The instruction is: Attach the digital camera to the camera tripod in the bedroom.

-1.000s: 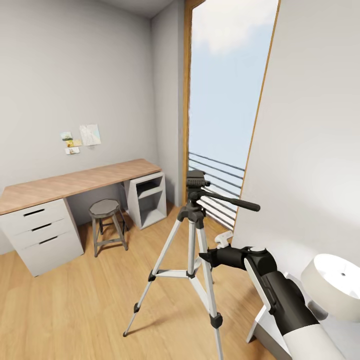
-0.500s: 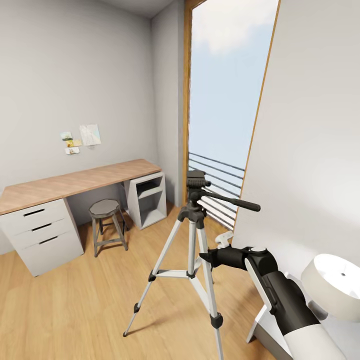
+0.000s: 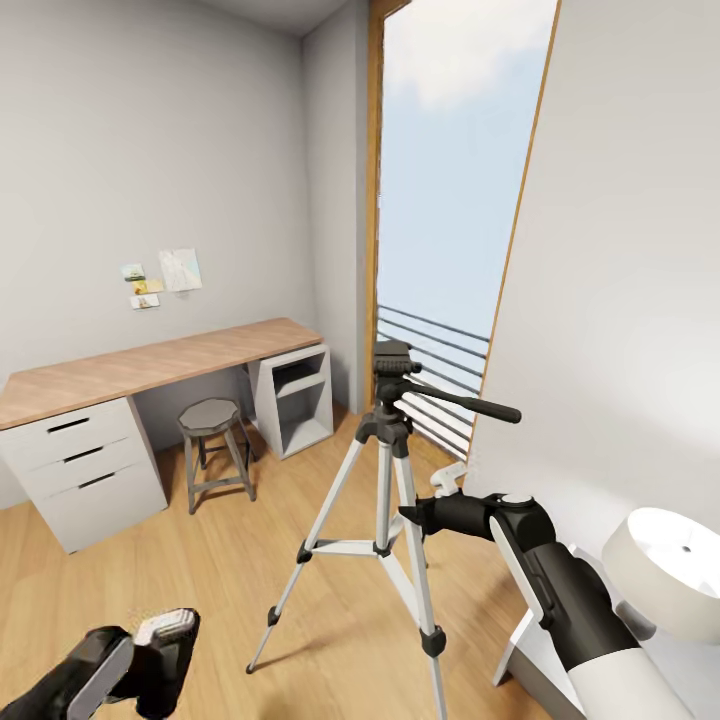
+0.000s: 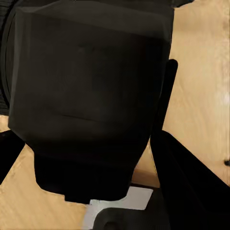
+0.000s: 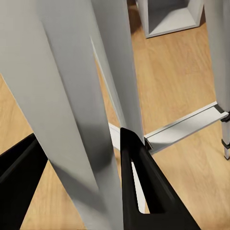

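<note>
The tripod (image 3: 388,470) stands on the wood floor (image 3: 200,590) in the middle of the bedroom, its black head (image 3: 392,362) bare and its pan handle (image 3: 465,402) pointing right. The right gripper (image 3: 412,516) is at the tripod's near right leg (image 5: 72,110); the right wrist view shows its dark fingers (image 5: 141,182) spread on either side of that silver leg, so it is open around the leg, and whether the pads touch it I cannot tell.

At the near left, the left gripper (image 3: 165,650) is closed on a dark boxy body, most likely the camera (image 4: 86,96), which looms large and black in the left wrist view; part of its round lens shows at the left edge, but its red button is not visible.

The step in hand looks to be carrying the camera up to the head. To do it well, lift the left arm wide of the spread legs, bring the camera level above the head, and lower its base straight onto the mounting plate. Keep clear of the pan handle, since a knock there could turn the head. The right gripper could steady the leg while the camera seats.
</note>
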### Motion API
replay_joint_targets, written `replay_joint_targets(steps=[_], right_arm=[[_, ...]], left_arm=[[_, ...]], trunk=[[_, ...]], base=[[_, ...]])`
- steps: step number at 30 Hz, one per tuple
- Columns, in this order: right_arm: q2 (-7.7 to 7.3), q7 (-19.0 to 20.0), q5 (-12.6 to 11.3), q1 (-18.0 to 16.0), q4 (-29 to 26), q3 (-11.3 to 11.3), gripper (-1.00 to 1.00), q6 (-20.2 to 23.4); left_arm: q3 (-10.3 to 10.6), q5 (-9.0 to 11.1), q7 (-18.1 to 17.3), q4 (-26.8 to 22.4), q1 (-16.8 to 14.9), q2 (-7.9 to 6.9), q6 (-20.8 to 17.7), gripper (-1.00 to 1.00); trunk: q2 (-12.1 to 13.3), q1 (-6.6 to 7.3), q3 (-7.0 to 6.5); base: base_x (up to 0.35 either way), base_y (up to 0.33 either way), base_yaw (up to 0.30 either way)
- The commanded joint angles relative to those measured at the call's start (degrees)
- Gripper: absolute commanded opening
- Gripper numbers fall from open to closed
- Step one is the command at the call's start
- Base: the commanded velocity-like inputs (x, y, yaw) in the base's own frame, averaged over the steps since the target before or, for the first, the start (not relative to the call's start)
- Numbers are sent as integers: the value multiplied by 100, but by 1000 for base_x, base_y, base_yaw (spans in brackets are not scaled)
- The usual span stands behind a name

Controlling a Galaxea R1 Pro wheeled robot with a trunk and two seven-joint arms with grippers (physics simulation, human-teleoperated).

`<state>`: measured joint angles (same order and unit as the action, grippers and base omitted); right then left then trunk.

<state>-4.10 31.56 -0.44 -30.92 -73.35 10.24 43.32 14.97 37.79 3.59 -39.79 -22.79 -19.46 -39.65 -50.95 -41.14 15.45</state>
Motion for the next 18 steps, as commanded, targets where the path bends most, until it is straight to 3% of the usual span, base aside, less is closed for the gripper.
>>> replay_joint_targets(steps=[1, 2, 4, 5, 6, 7, 9, 11, 12, 13, 15, 18], right_arm=[[-5, 7, 76, -2, 0, 6, -100, 24], [-5, 7, 71, -2, 2, 5, -100, 22], [-6, 8, 67, -2, 3, 5, -100, 24], [-11, 10, 65, -2, 3, 5, -100, 24], [-13, 11, 65, -2, 4, 4, -100, 25], [-19, 15, 64, -2, 4, 4, -100, 26], [-23, 19, 63, -2, 4, 4, -100, 26], [-27, 23, 62, -2, 4, 4, -100, 27], [-28, 24, 62, -2, 4, 4, -100, 27], [-29, 24, 62, -2, 4, 4, -100, 27], [-29, 25, 62, -2, 4, 5, -100, 27], [-28, 26, 62, -2, 4, 8, -100, 27]], left_arm=[[21, 61, 65, -413, -329, -32, -249, -100], [-1, 60, 154, -827, -781, -45, -683, -100], [-24, 70, 253, -1149, -1292, -12, -1102, -100], [-45, 85, 347, -1359, -1827, 89, -1431, -100], [-58, 92, 388, -1424, -2091, 165, -1544, -100], [-94, 103, 457, -1474, -2597, 351, -1691, -100], [-156, 111, 503, -1428, -3072, 558, -1785, -100], [-296, 118, 590, -1120, -3974, 975, -1876, -100], [-320, 119, 618, -1015, -4193, 1076, -1887, -100], [-356, 121, 677, -791, -4609, 1267, -1900, -100], [-388, 114, 766, -463, -5181, 1502, -1903, -100], [-406, 113, 831, -209, -5671, 1650, -1897, -100]], trunk=[[-5, -2, 8], [-5, -2, 8], [-5, -2, 8], [-5, -2, 8], [-5, -2, 8], [-5, -2, 8], [-5, -2, 8], [-5, -2, 8], [-5, -2, 8], [-5, -2, 8], [-5, -2, 8], [-5, -2, 8]], base=[[0, 0, 0], [0, 0, 0], [0, 0, 0], [0, 0, 0], [0, 0, 0], [0, 0, 0], [0, 0, 0], [0, 0, 0], [0, 0, 0], [0, 0, 0], [0, 0, 0], [0, 0, 0]])
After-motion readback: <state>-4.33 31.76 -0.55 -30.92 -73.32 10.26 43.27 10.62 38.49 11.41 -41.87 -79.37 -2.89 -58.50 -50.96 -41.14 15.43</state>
